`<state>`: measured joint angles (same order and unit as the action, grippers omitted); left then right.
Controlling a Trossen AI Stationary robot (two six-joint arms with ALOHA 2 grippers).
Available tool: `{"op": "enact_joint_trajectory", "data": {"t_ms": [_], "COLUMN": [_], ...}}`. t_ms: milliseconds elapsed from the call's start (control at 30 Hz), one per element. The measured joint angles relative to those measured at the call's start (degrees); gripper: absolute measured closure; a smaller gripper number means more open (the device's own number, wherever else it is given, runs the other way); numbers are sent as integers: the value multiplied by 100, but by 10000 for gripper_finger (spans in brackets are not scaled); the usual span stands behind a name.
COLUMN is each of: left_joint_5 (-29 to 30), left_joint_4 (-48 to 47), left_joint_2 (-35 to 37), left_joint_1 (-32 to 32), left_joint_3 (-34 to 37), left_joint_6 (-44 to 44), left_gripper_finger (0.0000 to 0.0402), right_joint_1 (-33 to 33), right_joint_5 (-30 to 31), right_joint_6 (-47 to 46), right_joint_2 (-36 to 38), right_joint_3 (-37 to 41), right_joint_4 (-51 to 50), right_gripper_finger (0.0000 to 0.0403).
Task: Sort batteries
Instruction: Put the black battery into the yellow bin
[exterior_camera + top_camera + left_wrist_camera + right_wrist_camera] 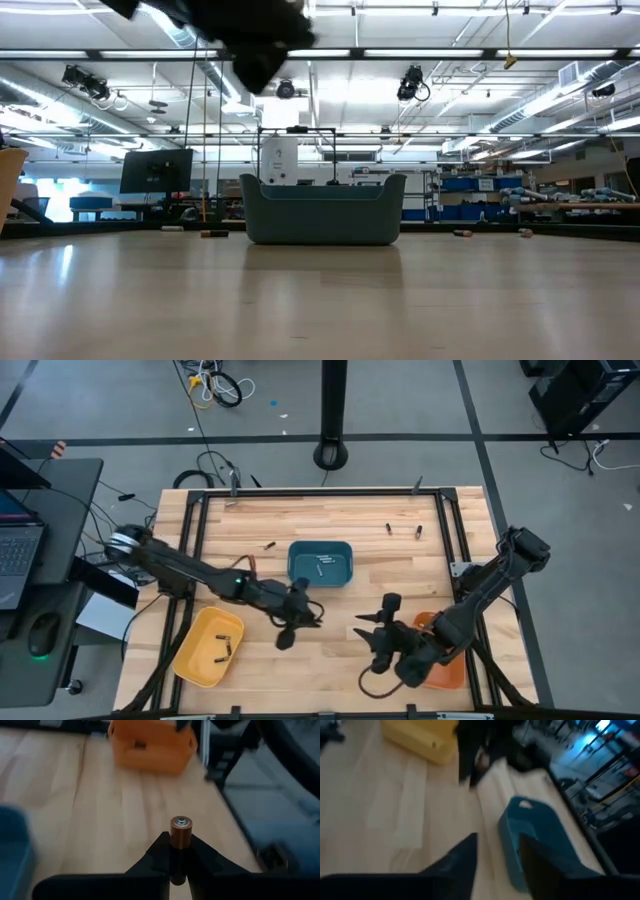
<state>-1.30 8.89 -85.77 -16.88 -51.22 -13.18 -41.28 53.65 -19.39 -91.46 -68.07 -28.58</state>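
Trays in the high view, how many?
3: teal tray at table centre, yellow tray front left, orange tray front right, partly hidden by the right arm.

- The blue tray (320,563) stands mid-table, blocking the straight path between the front and the far side.
- Bare wood lies open between the left gripper (300,622) and right gripper (378,628), in front of the blue tray.
- The yellow tray (208,647) fills the front left corner; the orange tray (442,660) sits front right, partly under the right arm.
- Loose batteries (403,529) lie on the open far strip.
- The black frame (320,493) rims the table's far edge and sides.
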Motion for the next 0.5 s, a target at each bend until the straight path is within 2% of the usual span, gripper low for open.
{"op": "enact_joint_trajectory", "data": {"t_ms": [167, 300, 500], "left_joint_5": [436, 667, 917], "left_joint_4": [-1562, -2663, -5006], "left_joint_2": [759, 1063, 1042], "left_joint_1": [-294, -620, -1371], "left_joint_3": [0, -54, -766], "left_joint_6": [-122, -548, -1525], "left_gripper_finger": [363, 363, 363], "right_joint_1": [322, 558, 825], "right_joint_5": [-491, -864, -1223], "right_joint_6": [122, 401, 707], "right_joint_2": [-140, -138, -138], "right_joint_3": [426, 955, 1669], "right_joint_4": [513, 1614, 3015], "right_gripper_finger": [381, 383, 395]}}
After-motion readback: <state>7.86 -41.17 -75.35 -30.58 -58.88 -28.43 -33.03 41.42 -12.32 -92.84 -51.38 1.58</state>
